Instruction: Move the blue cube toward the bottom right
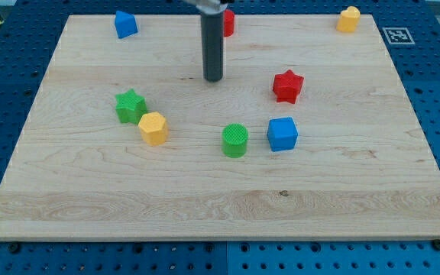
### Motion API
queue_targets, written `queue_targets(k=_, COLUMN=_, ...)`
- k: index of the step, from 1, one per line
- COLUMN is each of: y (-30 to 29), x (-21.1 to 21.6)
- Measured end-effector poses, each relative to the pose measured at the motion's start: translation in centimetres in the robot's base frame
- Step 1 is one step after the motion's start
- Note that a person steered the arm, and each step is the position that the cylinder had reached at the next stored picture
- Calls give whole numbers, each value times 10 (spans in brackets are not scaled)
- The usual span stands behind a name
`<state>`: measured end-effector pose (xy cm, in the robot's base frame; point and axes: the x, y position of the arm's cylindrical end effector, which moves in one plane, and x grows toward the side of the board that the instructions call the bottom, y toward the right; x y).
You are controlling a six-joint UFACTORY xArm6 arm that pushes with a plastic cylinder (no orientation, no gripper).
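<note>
The blue cube [283,134] sits right of the board's middle. My tip [214,79] is on the board up and to the left of it, well apart from it. A green cylinder [235,140] stands just left of the blue cube, with a small gap between them. A red star [287,85] lies just above the blue cube. The rod is upright and touches no block.
A green star [131,105] and a yellow hexagonal block [153,127] touch at the left. A blue pointed block [125,24] is at the top left, a yellow block [348,19] at the top right. A red block [228,22] is partly hidden behind the rod. The wooden board [220,206] lies on a blue pegboard.
</note>
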<state>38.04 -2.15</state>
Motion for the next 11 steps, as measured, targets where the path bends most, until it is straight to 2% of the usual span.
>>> queue_targets(k=1, y=5, x=50)
queue_targets(k=3, y=50, x=94)
queue_targets(k=4, y=76, x=99)
queue_targets(k=6, y=75, x=72)
queue_targets(k=8, y=122, x=86)
queue_targets(k=11, y=145, x=114)
